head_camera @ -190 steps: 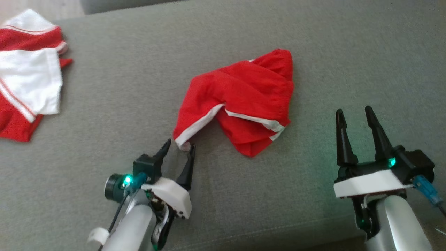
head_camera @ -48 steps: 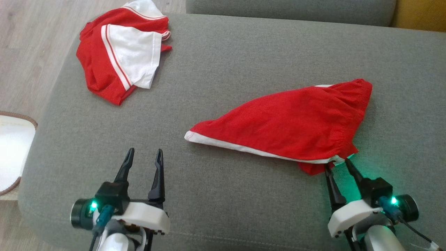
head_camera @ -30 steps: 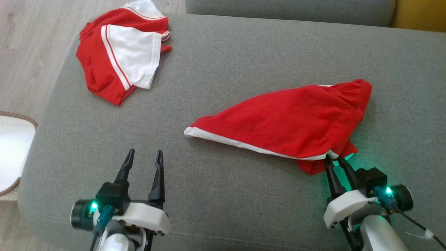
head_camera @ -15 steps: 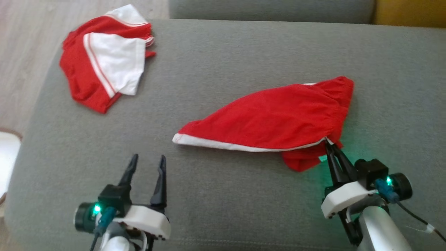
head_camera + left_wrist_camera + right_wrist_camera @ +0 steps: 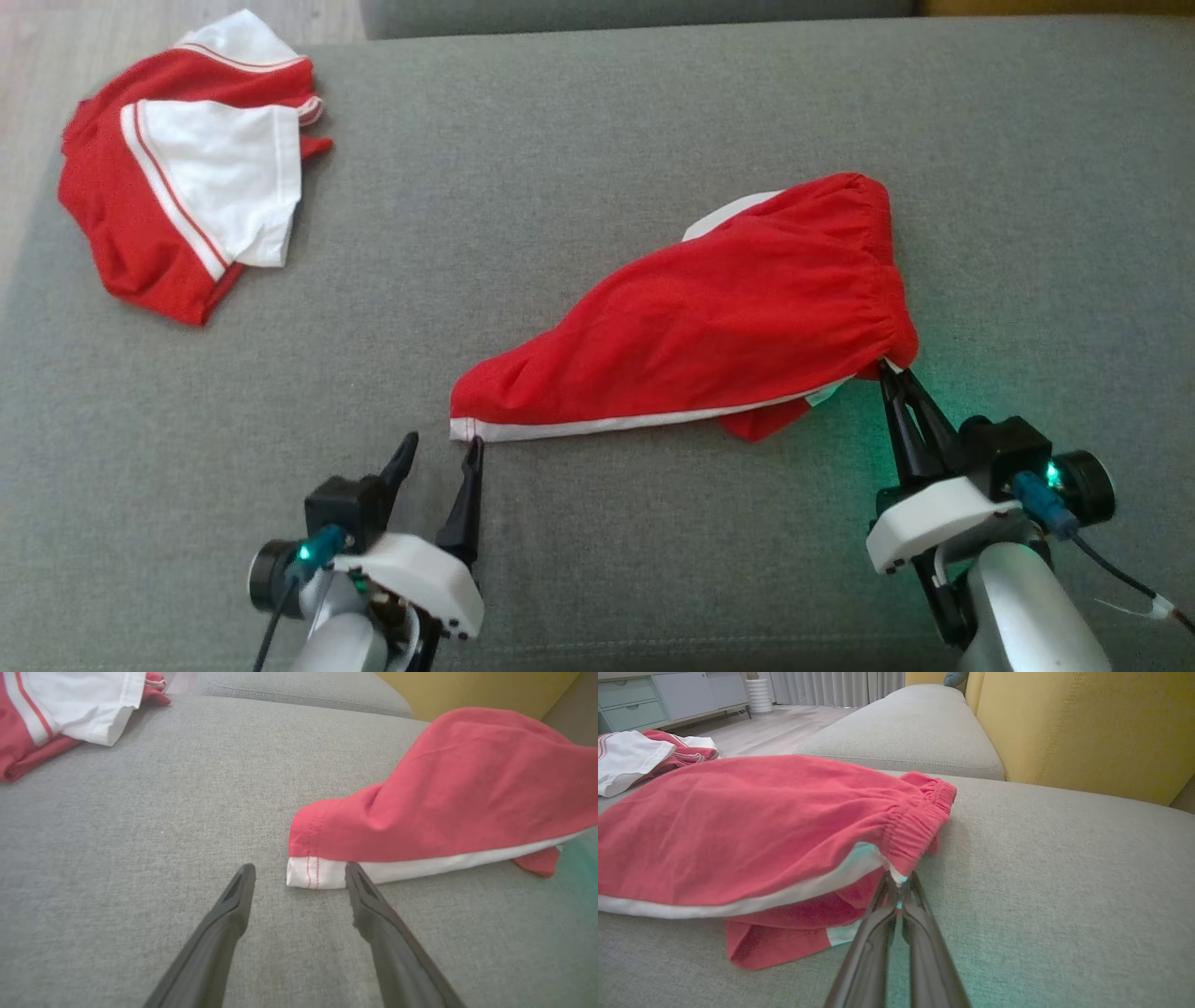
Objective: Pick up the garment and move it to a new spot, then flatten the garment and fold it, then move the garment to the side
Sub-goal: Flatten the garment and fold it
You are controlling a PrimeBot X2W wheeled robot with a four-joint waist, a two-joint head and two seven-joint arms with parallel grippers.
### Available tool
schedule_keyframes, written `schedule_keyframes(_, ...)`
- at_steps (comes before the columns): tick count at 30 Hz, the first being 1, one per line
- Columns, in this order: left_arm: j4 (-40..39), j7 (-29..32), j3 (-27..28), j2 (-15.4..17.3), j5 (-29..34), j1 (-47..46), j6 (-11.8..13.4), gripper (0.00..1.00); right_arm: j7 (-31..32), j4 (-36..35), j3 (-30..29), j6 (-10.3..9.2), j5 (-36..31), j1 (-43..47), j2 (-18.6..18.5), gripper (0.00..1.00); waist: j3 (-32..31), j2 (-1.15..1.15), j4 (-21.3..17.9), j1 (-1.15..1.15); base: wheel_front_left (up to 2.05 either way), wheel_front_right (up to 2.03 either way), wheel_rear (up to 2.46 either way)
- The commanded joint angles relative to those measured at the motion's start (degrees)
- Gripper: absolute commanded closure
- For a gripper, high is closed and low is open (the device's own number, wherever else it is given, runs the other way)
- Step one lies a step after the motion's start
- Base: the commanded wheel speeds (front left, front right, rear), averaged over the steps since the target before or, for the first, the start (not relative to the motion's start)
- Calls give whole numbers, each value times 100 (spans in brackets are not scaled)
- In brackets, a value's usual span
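Right claw [image 5: 885,370] clamps the red shorts [image 5: 728,327] by the waistband; left claw [image 5: 443,441] gapes wide beside their hem.

Red mesh shorts [image 5: 728,317] (white-edged) lie on a grey sofa [image 5: 560,187]; yellow backrest [image 5: 1087,728], 2 teal drawers [image 5: 626,714] beyond.

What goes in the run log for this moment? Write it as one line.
right gripper: shut on red shorts, waistband corner | left gripper: open, at white hem corner | jersey: lying far left
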Motion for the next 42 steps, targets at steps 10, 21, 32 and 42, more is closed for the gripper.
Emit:
schedule_keyframes(10,594,-71,15,1,-181,-651,37,0,-63,-218,192,42,32,-207,-22,100,159,0,-116,0,0,0,0)
schedule_keyframes(21,879,-71,-40,1,-258,-888,54,2,-63,-215,286,42,77,-266,-22,100,268,0,-172,0,0,0,0)
schedule_keyframes(32,995,-71,-274,1,-300,-1081,-60,86,-63,-223,313,42,94,-319,-22,100,343,0,-220,0,0,0,0)
schedule_keyframes(42,25,-71,33,10,-67,-947,0,100,-63,-676,262,42,188,-350,-22,100,210,0,-205,0,0,0,0)
